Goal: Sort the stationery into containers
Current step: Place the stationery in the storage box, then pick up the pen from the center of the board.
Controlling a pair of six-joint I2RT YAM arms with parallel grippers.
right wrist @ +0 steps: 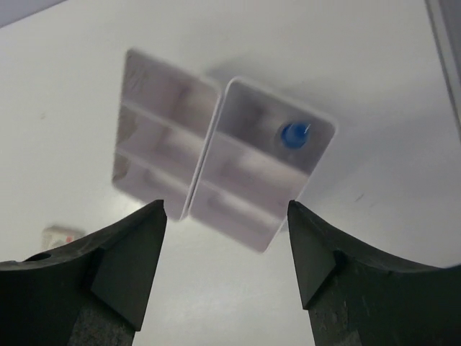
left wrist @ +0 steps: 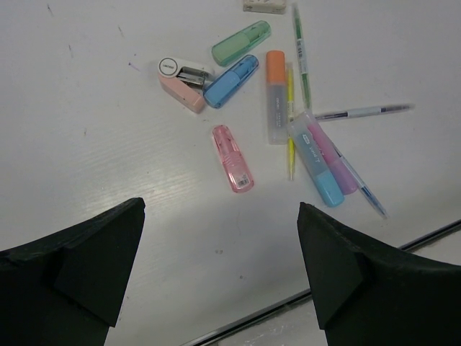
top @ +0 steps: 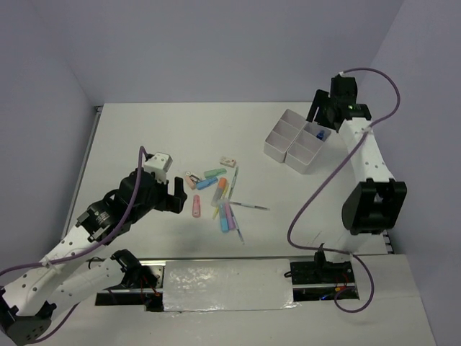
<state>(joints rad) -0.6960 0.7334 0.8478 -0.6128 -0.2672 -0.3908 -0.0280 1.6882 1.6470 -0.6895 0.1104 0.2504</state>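
Observation:
The stationery lies in a loose pile mid-table (top: 220, 193). The left wrist view shows a pink marker (left wrist: 233, 158), a blue marker (left wrist: 230, 81), a green marker (left wrist: 241, 43), an orange marker (left wrist: 276, 97), blue-capped and purple markers (left wrist: 320, 162), thin pens (left wrist: 364, 111) and a pink-and-white item (left wrist: 184, 83). My left gripper (top: 176, 196) (left wrist: 220, 241) is open and empty, just left of the pile. The white divided tray (top: 276, 150) (right wrist: 230, 225) stands at the back right. A small blue item (top: 320, 135) (right wrist: 294, 135) lies in its far right compartment. My right gripper (top: 322, 117) (right wrist: 227, 238) hovers open and empty above the tray.
A small white eraser (top: 229, 161) (right wrist: 61, 236) lies at the far edge of the pile, between pile and tray. A metal rail and a white plate (top: 227, 285) run along the table's near edge between the arm bases. Walls close the table at the back and sides.

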